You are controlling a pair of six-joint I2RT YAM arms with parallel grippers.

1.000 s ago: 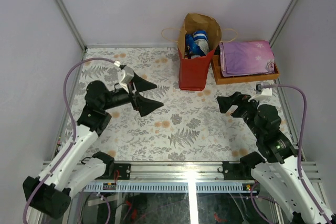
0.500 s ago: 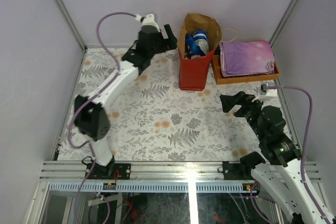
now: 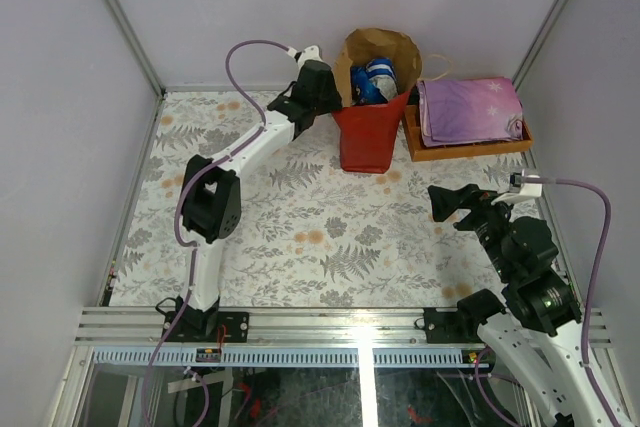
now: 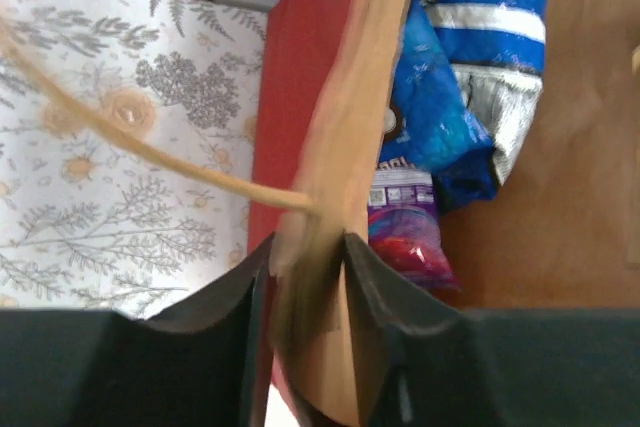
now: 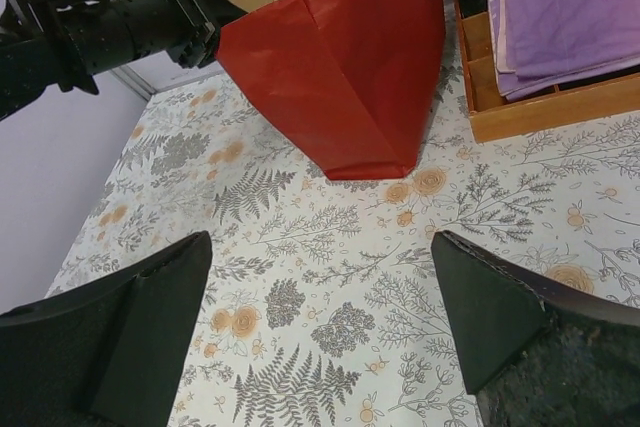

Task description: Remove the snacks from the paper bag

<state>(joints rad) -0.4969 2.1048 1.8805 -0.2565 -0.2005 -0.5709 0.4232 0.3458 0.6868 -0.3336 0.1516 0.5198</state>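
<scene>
Up at the far edge of the floral surface (image 3: 300, 237), the left hand (image 4: 300, 277) is pinched on the left wall of the paper bag (image 4: 295, 77), one finger on the red outside and one on the brown inside, with a tan loop handle (image 4: 150, 152) trailing beside it. Inside the bag stand the snacks: a blue packet (image 4: 470, 77) with a white band, its lettering cut off and unreadable, and lower down a purple packet (image 4: 405, 232) whose white print is too blurred to read. The left arm is stretched long from its base to the bag's rim. The right hand (image 5: 320, 327) is spread wide and holds nothing, raised over the surface and aimed at the bag, well apart from it.
</scene>
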